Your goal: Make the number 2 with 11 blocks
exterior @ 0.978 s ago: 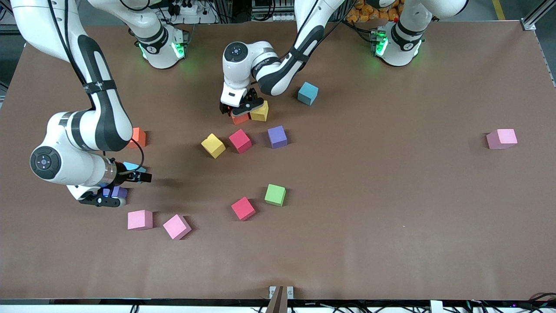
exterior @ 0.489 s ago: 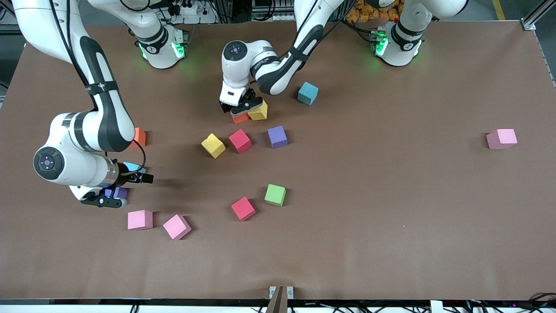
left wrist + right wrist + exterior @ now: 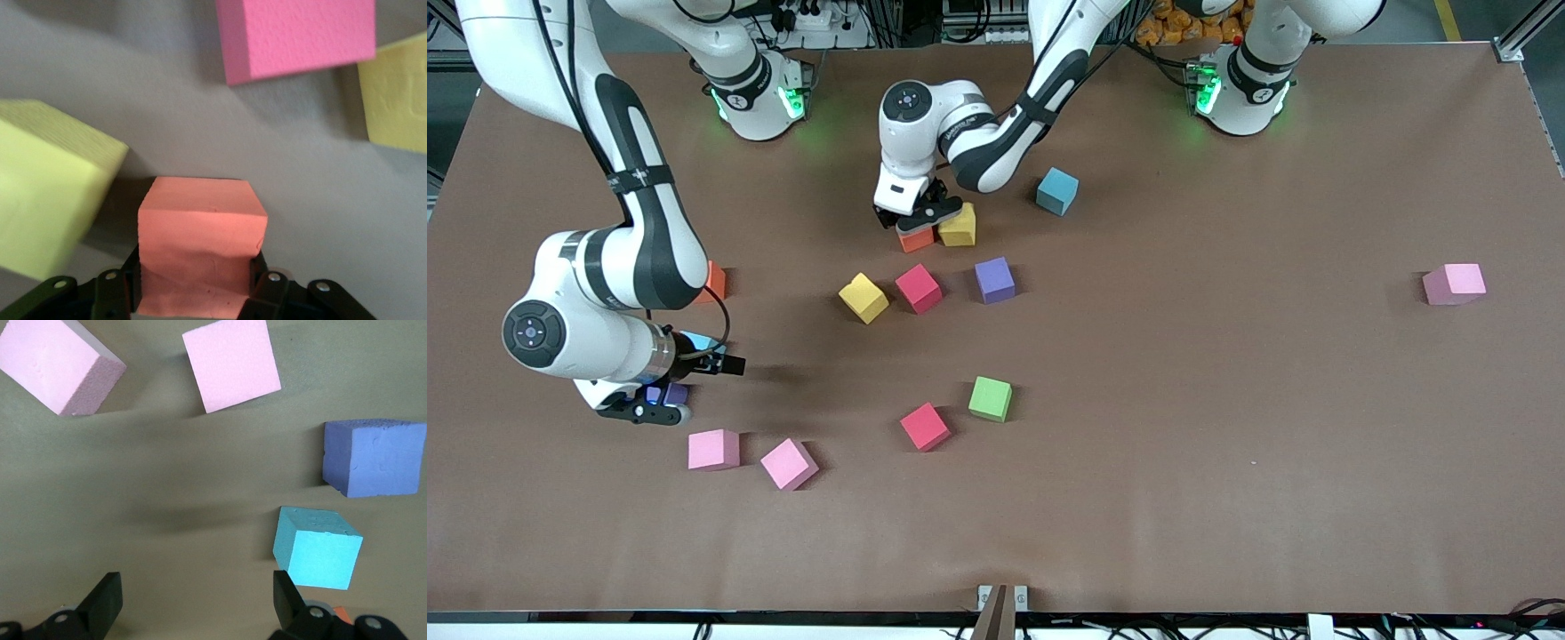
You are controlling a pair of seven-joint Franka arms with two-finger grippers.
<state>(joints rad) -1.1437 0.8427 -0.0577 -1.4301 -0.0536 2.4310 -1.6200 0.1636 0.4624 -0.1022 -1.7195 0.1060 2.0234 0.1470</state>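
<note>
Two end effectors are seen over the brown matte counter [image 3: 1227, 427]. The left end effector [image 3: 197, 293] is clenched on an orange foam cube [image 3: 200, 247], its dark fingers [image 3: 265, 288] pressed against two opposite faces; in the front view that orange cube [image 3: 917, 238] sits just beside a yellow foam cube [image 3: 959, 226], which shows large in the left wrist view [image 3: 50, 193]. A magenta-red foam cube [image 3: 919, 288], a second yellow foam cube [image 3: 863, 297] and a purple foam cube [image 3: 994, 279] lie nearer the front camera. A blue foam cube [image 3: 1057, 190] lies toward the left arm's end.

The right end effector [image 3: 193, 603] is released, its fingers spread wide, held over the right arm's end of the counter, where a light blue foam cube [image 3: 317, 547] and a violet foam cube [image 3: 372, 457] are seen, with two pale pink foam cubes [image 3: 713, 449] [image 3: 789, 463] nearer the front camera. Another orange foam cube [image 3: 713, 281] is partly hidden by the right arm.

A green foam cube [image 3: 991, 398] and a second red foam cube [image 3: 925, 426] lie mid-counter; a lone pink foam cube [image 3: 1454, 284] lies well apart at the left arm's end. No digit has been formed. Cables and metal framing are visible past the counter's edge.
</note>
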